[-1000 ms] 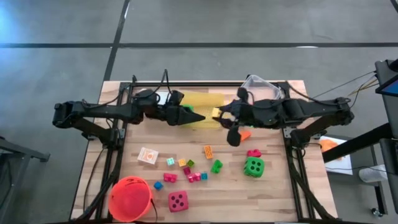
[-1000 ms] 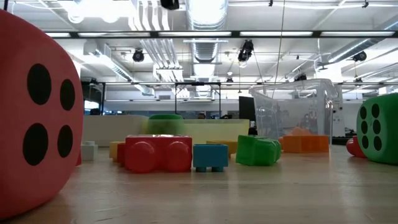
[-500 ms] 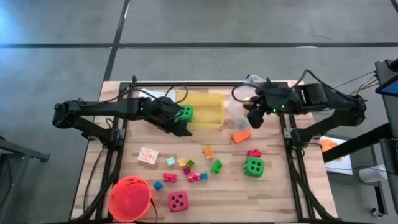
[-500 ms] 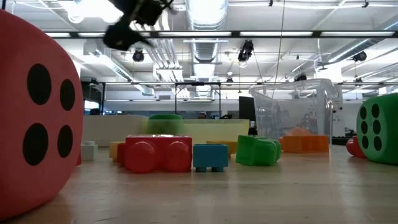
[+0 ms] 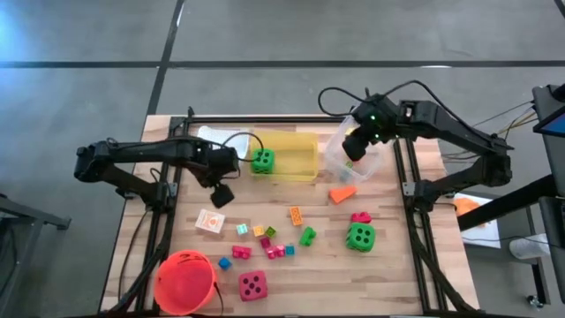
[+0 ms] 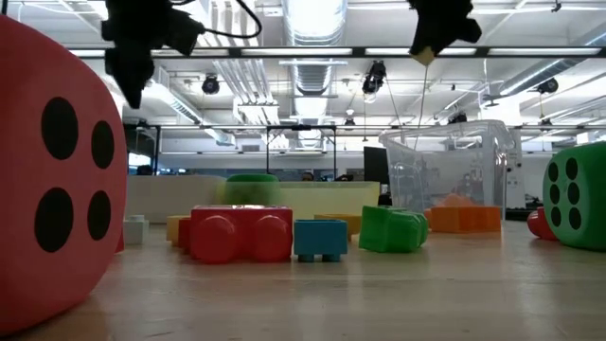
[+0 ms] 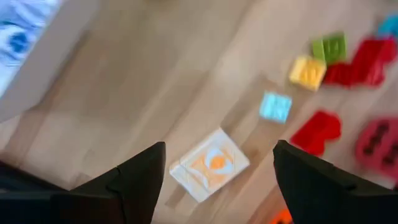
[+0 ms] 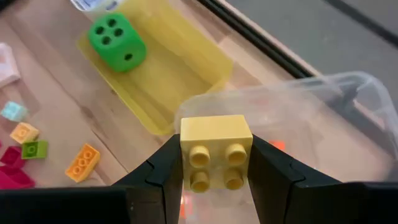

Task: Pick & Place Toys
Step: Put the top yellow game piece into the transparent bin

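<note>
My right gripper [image 5: 350, 150] is shut on a yellow studded brick [image 8: 216, 152] above the clear bin [image 5: 335, 166]. My left gripper [image 5: 221, 193] is open and empty above a white picture card [image 7: 208, 165], which lies flat on the table [image 5: 210, 221]. A green die [image 5: 262, 161] lies in the yellow bin [image 5: 296, 155]. A second green die [image 5: 359, 236], a pink-red die [image 5: 252, 284], an orange wedge [image 5: 342, 193] and several small blocks [image 5: 265, 243] rest on the table. My right gripper pinches the yellow brick by two opposite sides [image 8: 185, 155] between its two fingers, coming from above. The studded face is turned toward the wrist camera. The brick is lifted clear and hangs over the clear bin [image 8: 348, 87].
An orange-red bucket [image 5: 185, 281] stands at the near left corner. A white bin [image 5: 216, 137] sits beside the yellow bin at the back. Black frame rails [image 5: 168, 221] run along both sides of the table.
My left gripper has left the yellow bin and gone toward the table's near left, over the white card; the green die stays in the bin. My right gripper has carried the yellow brick from beside the yellow bin toward the table's far right, over the clear bin.
</note>
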Motion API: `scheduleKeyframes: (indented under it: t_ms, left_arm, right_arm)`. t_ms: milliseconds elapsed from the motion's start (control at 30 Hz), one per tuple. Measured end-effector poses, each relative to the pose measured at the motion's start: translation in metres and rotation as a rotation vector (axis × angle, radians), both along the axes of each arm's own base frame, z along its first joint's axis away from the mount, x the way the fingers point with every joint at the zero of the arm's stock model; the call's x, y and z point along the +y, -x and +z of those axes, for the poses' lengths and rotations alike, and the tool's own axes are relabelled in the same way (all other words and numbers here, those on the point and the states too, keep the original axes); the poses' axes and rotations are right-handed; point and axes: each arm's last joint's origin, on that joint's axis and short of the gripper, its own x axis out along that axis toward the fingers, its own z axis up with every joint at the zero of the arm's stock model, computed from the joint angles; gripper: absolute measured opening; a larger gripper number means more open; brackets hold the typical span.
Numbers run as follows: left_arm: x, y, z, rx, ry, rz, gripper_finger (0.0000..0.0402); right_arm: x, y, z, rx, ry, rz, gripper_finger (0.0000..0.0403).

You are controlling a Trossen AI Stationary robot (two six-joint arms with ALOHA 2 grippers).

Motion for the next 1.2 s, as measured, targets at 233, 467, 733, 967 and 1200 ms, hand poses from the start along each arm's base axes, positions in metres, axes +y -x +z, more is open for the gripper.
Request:
scheduleKeyframes:
  t_ms: [233,467,733,967,1200]
  left_arm:
    - [-0.003,0.007,-0.026,0.081,0.088,-0.086,0.0284]
    - [-0.004,0.011,-0.037,0.112,0.106,-0.136,0.0284]
    - [-0.004,0.006,-0.037,0.058,0.122,-0.138,0.0284]
    - [-0.004,-0.006,-0.036,-0.055,0.153,-0.105,0.0284]
    - [-0.004,-0.011,-0.035,-0.104,0.152,-0.076,0.0284]
  right_arm:
    - [-0.019,0.004,-0.038,0.072,-0.125,-0.043,0.0131]
    - [-0.025,0.004,-0.079,0.212,-0.189,-0.061,0.0131]
    - [-0.041,0.003,-0.113,0.326,-0.261,-0.009,0.0131]
    - [-0.051,-0.01,-0.132,0.367,-0.269,0.077,0.0131]
    - [-0.058,-0.021,-0.15,0.438,-0.287,0.151,0.0131]
